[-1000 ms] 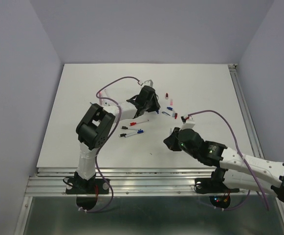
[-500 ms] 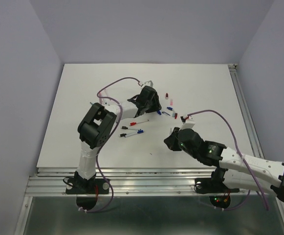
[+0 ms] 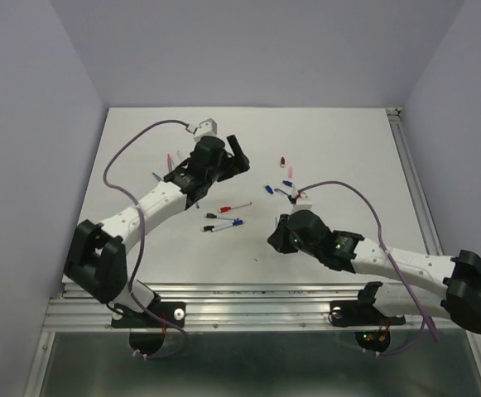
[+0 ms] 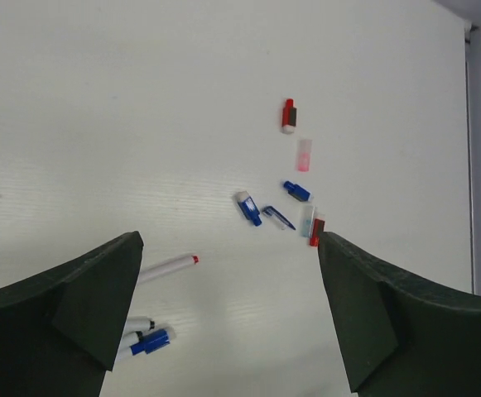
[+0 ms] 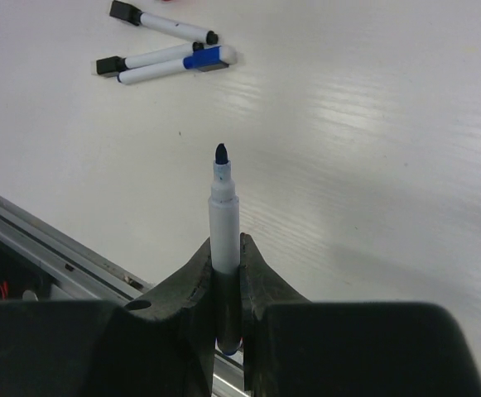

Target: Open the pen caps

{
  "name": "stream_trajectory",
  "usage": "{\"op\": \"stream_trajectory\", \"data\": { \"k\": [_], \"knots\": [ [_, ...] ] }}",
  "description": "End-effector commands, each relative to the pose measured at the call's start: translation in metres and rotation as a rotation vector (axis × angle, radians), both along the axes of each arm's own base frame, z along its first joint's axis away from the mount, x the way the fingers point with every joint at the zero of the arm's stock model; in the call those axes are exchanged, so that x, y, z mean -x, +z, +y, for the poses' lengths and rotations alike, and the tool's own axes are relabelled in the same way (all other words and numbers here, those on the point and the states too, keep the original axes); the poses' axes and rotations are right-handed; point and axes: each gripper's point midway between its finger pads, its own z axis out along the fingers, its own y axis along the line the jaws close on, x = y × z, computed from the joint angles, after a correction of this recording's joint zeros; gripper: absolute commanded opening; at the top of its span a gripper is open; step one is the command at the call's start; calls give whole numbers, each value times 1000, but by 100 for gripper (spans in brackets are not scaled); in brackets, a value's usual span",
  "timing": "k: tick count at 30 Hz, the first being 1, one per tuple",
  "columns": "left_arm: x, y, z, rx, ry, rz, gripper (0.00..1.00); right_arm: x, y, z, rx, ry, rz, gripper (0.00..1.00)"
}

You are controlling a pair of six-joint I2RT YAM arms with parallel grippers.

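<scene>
Left gripper (image 4: 228, 241) hangs empty, jaws wide apart, above the pen caps (image 4: 296, 191) — short red, blue and pink pieces scattered loose on the white table (image 4: 99, 99), right of its centre. They look light, hard and slick, likely to skid, so pinch each one across its sides. Right gripper (image 5: 226, 269), nearer, is clamped on an uncapped blue-tipped pen (image 5: 223, 211). More pens (image 5: 165, 27) lie to its left.

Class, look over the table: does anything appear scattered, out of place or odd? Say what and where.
Loose pen caps, red and blue, lie scattered across the white table. The right gripper clamps an uncapped pen, its dark tip bare. Nothing looks broken or spilled.
</scene>
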Motion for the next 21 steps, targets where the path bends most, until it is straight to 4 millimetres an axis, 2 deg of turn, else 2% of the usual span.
{"op": "stream_trajectory", "data": {
  "k": [1, 2, 3, 4, 5, 6, 7, 8, 9, 10, 11, 13, 14, 17, 20, 21],
  "knots": [
    [36, -18, 79, -117, 234, 62, 99, -25, 50, 50, -137, 126, -90, 1],
    [46, -5, 88, -94, 249, 36, 99, -26, 66, 67, -175, 187, -106, 1],
    [54, -8, 96, -90, 266, 43, 99, -30, 50, 77, -136, 216, -78, 1],
    [70, -27, 110, -122, 293, 86, 99, -32, 48, 84, -118, 258, -82, 1],
    [78, -29, 116, -97, 319, 94, 99, -34, 49, 94, -115, 294, -78, 1],
    [86, -20, 122, -61, 334, 76, 99, -38, 45, 103, -98, 316, -74, 1],
    [100, -26, 136, -46, 376, 87, 99, -49, 42, 119, -82, 345, -68, 1],
    [106, -30, 140, -45, 379, 87, 99, -53, 36, 128, -65, 364, -55, 1],
    [115, -45, 146, -59, 380, 101, 99, -65, 54, 144, -81, 381, -96, 1],
    [118, -47, 149, -52, 386, 95, 99, -72, 53, 151, -72, 383, -98, 1],
    [123, -45, 152, -31, 395, 86, 99, -76, 21, 155, -9, 391, -33, 1],
    [131, -54, 157, -24, 404, 106, 99, -92, 18, 165, 15, 395, -39, 1],
    [134, -53, 158, -18, 399, 98, 99, -105, 16, 177, 19, 393, -47, 1],
    [137, -51, 165, -34, 408, 86, 99, -129, 4, 184, 57, 379, -37, 1],
    [139, -49, 170, -43, 419, 75, 99, -161, -8, 205, 73, 377, -45, 2],
    [140, -50, 172, -50, 424, 77, 99, -166, 5, 210, 58, 386, -76, 2]
  ]
}}
